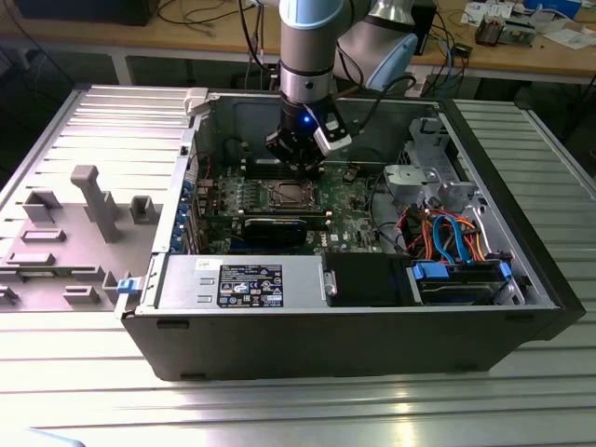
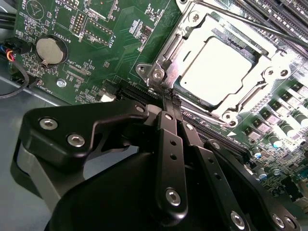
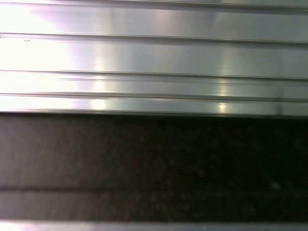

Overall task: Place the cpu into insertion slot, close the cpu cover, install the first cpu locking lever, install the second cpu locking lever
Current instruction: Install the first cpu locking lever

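Observation:
In the second wrist view the cpu [image 2: 224,72] lies flat in the insertion slot [image 2: 144,70], its shiny top showing through the window of the cpu cover [image 2: 192,38], which is folded down over it. A thin lever rod [image 2: 260,24] runs along one side of the socket. My gripper [image 2: 169,101] is shut, its black fingertips pressed together right at the socket's corner by the cover's hinge screws. In the exterior view the gripper [image 1: 298,166] hangs inside the open computer case just behind the insertion slot [image 1: 291,195].
A coin battery [image 2: 49,50] and memory slots [image 2: 279,9] flank the socket. A black expansion card [image 1: 277,230], power supply [image 1: 242,279] and drive cage with cables [image 1: 447,233] crowd the case. A grey fixture [image 1: 93,200] stands at the exterior view's left. Ribbed metal [image 3: 154,57] fills the first wrist view.

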Available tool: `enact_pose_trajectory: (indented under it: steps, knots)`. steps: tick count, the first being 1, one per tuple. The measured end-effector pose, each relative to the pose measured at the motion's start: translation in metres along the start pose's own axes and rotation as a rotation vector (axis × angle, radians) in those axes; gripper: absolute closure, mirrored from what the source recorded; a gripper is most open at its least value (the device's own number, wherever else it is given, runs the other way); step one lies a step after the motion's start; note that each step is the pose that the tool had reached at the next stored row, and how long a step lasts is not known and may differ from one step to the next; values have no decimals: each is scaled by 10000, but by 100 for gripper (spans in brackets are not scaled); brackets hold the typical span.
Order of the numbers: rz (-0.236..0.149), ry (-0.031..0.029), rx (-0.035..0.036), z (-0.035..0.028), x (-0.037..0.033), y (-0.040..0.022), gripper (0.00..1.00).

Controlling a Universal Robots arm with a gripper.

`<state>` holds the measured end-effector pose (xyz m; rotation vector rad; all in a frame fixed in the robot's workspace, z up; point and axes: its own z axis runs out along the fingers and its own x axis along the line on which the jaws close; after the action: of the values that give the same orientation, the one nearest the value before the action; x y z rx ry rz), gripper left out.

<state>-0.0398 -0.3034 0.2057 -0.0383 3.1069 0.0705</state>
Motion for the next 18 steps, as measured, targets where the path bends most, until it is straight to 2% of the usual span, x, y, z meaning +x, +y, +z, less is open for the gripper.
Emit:
enact_pose_trajectory:
  steps: [15, 18]
  knots:
    - [0, -2, -2, -15, -3, 1, 89]
    - [-3, 2, 28, -16, -3, 0, 89]
